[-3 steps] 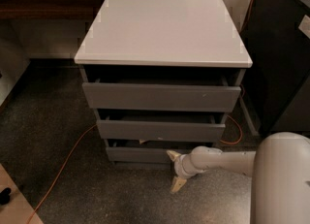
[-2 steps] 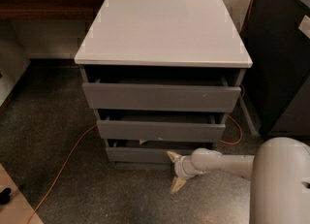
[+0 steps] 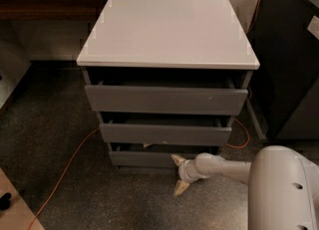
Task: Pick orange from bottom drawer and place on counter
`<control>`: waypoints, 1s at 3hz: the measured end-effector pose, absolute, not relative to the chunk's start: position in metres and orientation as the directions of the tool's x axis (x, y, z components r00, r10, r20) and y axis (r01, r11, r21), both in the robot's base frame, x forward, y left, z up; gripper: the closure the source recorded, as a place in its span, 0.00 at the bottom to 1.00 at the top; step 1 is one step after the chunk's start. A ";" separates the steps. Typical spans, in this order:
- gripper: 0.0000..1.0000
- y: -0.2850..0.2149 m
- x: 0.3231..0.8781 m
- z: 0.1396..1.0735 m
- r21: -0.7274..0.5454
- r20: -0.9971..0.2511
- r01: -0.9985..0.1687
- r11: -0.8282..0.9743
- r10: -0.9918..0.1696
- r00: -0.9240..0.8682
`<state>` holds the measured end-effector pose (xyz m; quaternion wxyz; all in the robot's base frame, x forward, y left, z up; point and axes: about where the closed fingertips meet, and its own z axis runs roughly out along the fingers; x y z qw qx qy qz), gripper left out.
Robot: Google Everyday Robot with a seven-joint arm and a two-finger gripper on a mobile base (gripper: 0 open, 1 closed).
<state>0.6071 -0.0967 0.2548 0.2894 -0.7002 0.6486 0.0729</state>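
The pale bench on top of the grey cabinet filled the upper middle of the frame, and no orange lay on it. Under it the three drawers stood slightly ajar, each with a dark gap above its front. The bottom drawer, the lowest and narrowest, sat at lower centre and was pulled out only a little. The robot's white body bulked in the lower right corner, and its arm reached leftward toward that drawer. The gripper hung just in front of the right part of the bottom drawer's front, low near the floor. Its jaws were spread wide, one tip up by the drawer's top edge and the other down toward the floor, and they held nothing. A thin orange cable trailed over the floor at lower left.

Over the last second little had changed. The gripper had moved a little lower but kept the same spread, and the drawer had come no further out. The orange was not in sight, and I judged that it lay hidden inside the bottom drawer. The task therefore looked barely begun, and the drawer probably needed to open wider before any reach inside.
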 end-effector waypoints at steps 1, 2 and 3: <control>0.00 -0.099 0.620 0.244 -0.332 -0.466 -0.943 0.017 -0.873 0.148; 0.00 -0.098 0.637 0.236 -0.370 -0.453 -0.928 0.039 -0.880 0.144; 0.00 -0.094 0.661 0.230 -0.408 -0.444 -0.911 0.064 -0.886 0.136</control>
